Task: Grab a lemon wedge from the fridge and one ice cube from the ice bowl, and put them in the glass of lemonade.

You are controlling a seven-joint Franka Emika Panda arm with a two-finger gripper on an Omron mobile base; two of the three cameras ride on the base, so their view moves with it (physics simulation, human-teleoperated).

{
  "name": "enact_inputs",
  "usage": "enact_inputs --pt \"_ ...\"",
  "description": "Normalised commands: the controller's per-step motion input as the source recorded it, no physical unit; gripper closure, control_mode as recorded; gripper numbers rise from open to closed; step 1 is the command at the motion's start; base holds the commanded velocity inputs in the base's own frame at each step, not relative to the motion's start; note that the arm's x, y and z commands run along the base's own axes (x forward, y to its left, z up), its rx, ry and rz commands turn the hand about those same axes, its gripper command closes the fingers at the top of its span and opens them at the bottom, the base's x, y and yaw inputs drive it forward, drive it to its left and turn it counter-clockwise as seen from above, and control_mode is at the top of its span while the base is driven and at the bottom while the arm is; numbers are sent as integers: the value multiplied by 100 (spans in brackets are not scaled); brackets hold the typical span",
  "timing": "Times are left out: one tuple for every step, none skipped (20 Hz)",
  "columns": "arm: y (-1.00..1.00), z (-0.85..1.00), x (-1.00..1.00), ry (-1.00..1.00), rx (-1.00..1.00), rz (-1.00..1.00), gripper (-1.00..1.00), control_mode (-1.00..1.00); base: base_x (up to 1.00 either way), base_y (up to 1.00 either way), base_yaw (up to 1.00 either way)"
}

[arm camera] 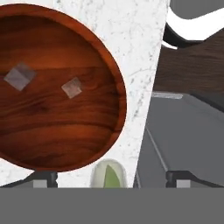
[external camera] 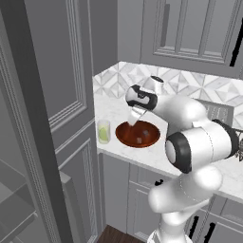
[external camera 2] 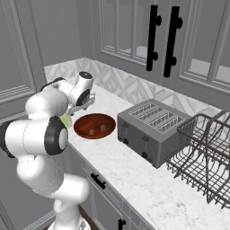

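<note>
Two small ice cubes (arm camera: pixel 71 87) lie apart in the ice bowl (arm camera: pixel 111 65) beside the glass of lemonade (external camera: pixel 104 131) (wedge seemingly in); likely slick and light, best pinched across flat faces; gripper (external camera: pixel 132 118) hovers released above

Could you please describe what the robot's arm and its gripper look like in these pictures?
The arm is built of rounded, glossy white segments joined by dark grey to black joint rings. No cables or markings can be made out on it. The gripper is a pale grey-white block, and in the hand view its jaws end in small dark tips with light grey pads.
</note>
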Motion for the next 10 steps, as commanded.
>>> enact_inputs --pt "-25 -29 43 2 -23 55 -100 -100 0 0 0" --pt "-25 -34 34 1 -26 58 -100 -100 0 0 0" --pt "-13 -30 34 0 -29 55 -100 -100 0 0 0" --pt "-7 -30 45 0 -33 59 -100 -100 0 0 0" --pt "0 -35 47 0 -42 55 -100 -100 0 0 0" --pt "-5 -35 31 0 -48 51 -100 -100 0 0 0" --pt "-5 -27 17 -10 -52 51 -100 -100 0 0 0" --pt "-30 -11 0 -29 -47 54 -100 -100 0 0 0" --pt "-41 -22 0 -30 -42 61 -100 -100 0 0 0" --pt "-49 -28 0 -27 -36 63 -100 -100 0 0 0"
